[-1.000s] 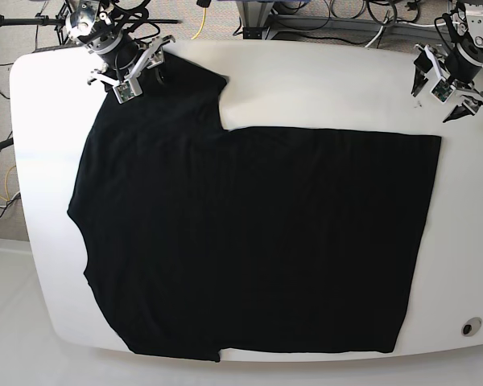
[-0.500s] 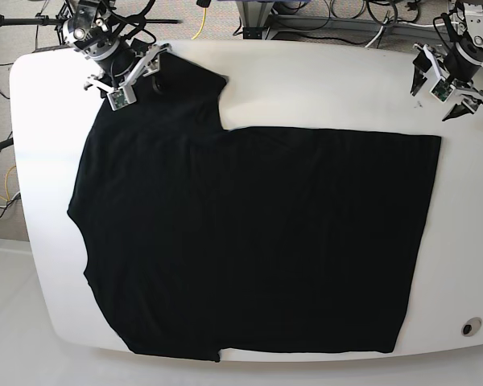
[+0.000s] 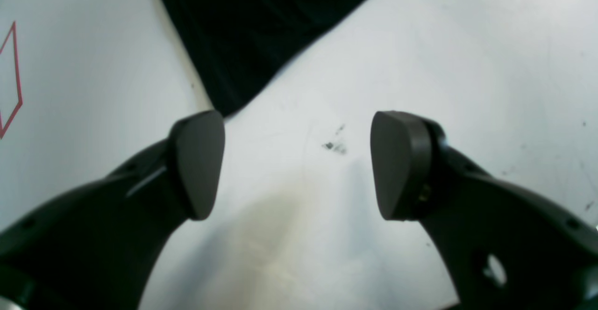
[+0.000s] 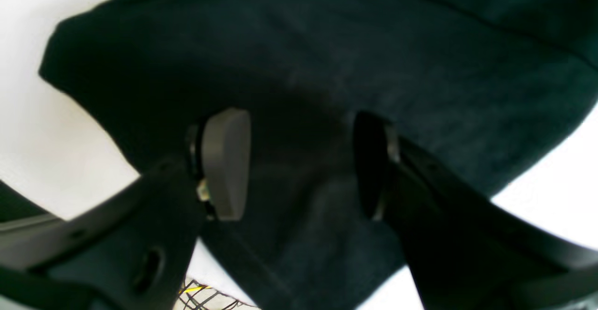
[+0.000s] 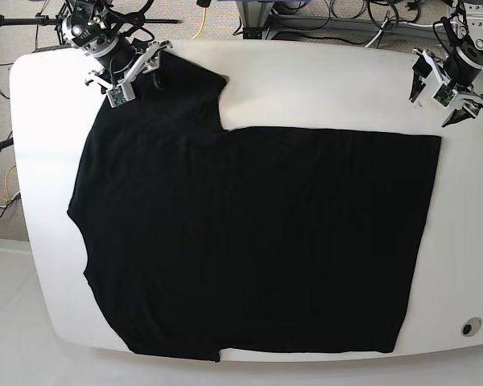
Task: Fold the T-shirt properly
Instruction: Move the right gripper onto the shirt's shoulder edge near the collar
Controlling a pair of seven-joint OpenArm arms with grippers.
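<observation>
Cloth is what lies under my right claw (image 5: 131, 76): the large plain black short-sleeved T-shirt (image 5: 249, 233) of soft cloth is spread flat on the white rounded table (image 5: 322, 80), and it covers most of the top. Its long axis runs across the table, from the sleeve end on my right side to the straight hem on my left side.

My right claw stands over the far sleeve corner. In the right wrist view its two grey pads (image 4: 226, 162) are spread apart with dark fabric between and below them, and they pinch nothing. The tips do not touch the cloth but hang well above it.

My left claw (image 5: 447, 84) is also spread and holds nothing. It hovers over bare table, and the shirt's hem corner (image 3: 224, 106) lies just ahead of it, close to one pad.

I judge that the right arm is the nearer one to the cloth. The left arm needs a short reach forward to the hem corner before both ends can be lifted together.
</observation>
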